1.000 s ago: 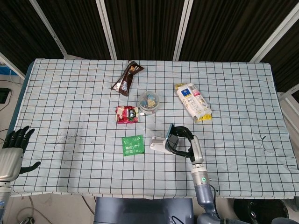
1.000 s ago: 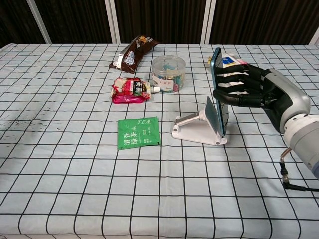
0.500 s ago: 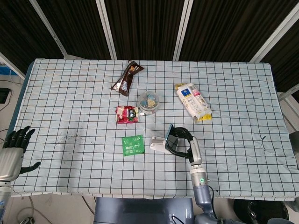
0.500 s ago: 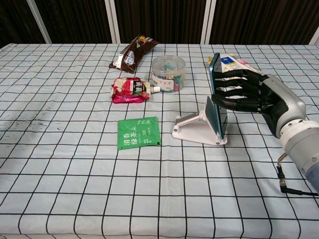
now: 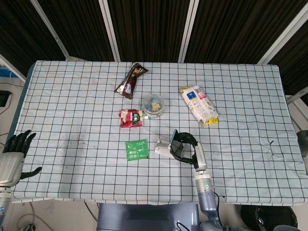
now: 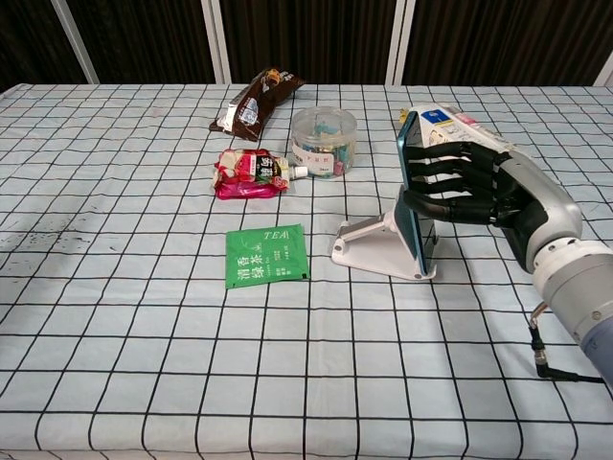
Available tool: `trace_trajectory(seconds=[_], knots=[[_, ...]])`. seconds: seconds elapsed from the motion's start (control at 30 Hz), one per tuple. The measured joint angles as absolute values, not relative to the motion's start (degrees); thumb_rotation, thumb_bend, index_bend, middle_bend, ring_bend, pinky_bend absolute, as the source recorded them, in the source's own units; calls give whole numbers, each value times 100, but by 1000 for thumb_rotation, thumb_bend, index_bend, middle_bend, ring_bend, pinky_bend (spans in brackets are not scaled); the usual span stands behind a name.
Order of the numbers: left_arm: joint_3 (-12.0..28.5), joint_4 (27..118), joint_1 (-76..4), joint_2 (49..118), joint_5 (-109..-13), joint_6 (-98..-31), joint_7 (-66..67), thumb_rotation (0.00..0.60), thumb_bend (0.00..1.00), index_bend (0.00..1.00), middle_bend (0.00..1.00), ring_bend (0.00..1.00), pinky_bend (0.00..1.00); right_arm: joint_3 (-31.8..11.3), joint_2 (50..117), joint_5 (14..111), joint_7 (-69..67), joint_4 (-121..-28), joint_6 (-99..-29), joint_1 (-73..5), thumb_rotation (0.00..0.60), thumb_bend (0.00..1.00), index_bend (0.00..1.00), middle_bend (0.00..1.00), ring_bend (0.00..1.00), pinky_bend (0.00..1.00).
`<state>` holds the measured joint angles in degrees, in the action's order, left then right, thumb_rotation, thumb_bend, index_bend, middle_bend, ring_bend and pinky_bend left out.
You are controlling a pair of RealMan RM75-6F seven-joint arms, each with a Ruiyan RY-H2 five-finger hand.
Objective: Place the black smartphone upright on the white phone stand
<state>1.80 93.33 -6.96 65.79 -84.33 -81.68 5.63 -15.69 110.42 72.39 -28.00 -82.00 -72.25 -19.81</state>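
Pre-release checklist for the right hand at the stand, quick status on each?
1. Black smartphone upright on its edge: ok.
2. Its lower edge seated on the white plastic phone stand: cannot tell, the view is edge-on.
3. Right hand fingers around the phone: ok, not released.
4. Stand flat on the checked tablecloth: ok.
5. Green tea sachet apart from the stand: ok.
6. Left hand away at the table's near left edge, holding nothing: ok.

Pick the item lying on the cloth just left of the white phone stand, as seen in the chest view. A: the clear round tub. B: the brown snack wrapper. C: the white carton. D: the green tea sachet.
D: the green tea sachet lies flat on the checked cloth just left of the white phone stand, nearer to it than any other loose item.
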Motion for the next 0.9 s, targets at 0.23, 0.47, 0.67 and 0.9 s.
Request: trace_trajectory(seconds=[0.23,0.47,0.67,0.9], knots=[[182,9336,-698,6575,-8432,-8171,558,600,0,0,0,0,0,-1561,11040,7234,-2765,-8189,-7197,-1973,600,405,730,550,342,364],[180,9330,-700,6575,-8433,-8171,556,600,0,0,0,0,0,-1533,11034,7257,-2714,-8171,-7172,-1971,600,404,602,442,243,284],[180,9341,-698,6569,-8411,-8163,570,600,0,0,0,0,0,-1517,11046,7251,-2676,-8163,-7129,-1977,600,392,548,393,199,258],[174,9346,-698,6565,-8419,-8164,568,600,0,0,0,0,0,-1526,11050,7263,-2635,-8130,-7138,-1974,600,370,536,382,191,258]])
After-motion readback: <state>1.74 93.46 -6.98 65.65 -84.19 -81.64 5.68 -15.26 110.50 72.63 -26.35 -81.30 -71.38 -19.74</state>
